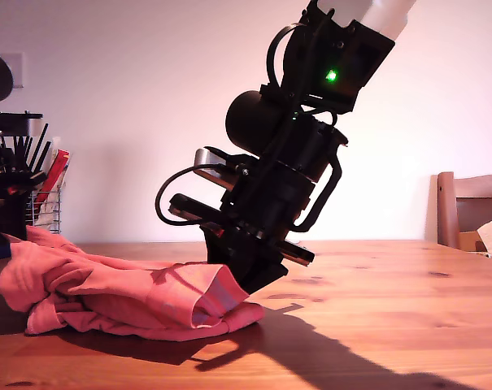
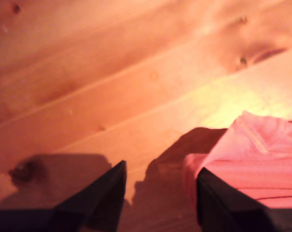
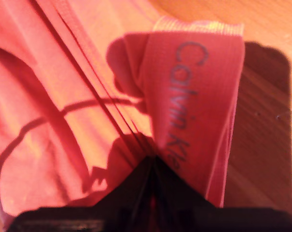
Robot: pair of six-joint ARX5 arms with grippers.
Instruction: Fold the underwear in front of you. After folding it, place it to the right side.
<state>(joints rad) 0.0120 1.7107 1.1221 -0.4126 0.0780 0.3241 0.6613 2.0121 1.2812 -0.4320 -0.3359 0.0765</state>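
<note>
Underwear lies bunched, half-folded, on table; my second tool pinches its waistband; my first tool gapes empty; placement remains.

I count one underwear on one wooden table, two of my grippers, my first gripper and my second gripper, one wire basket, and one chair.

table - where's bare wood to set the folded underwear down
Bare tabletop runs from the underwear and the arm's shadow toward the wooden chair at the exterior view's right. The exterior view's left is crowded: the heaped cloth, a wire basket and dark gear behind it.
</note>
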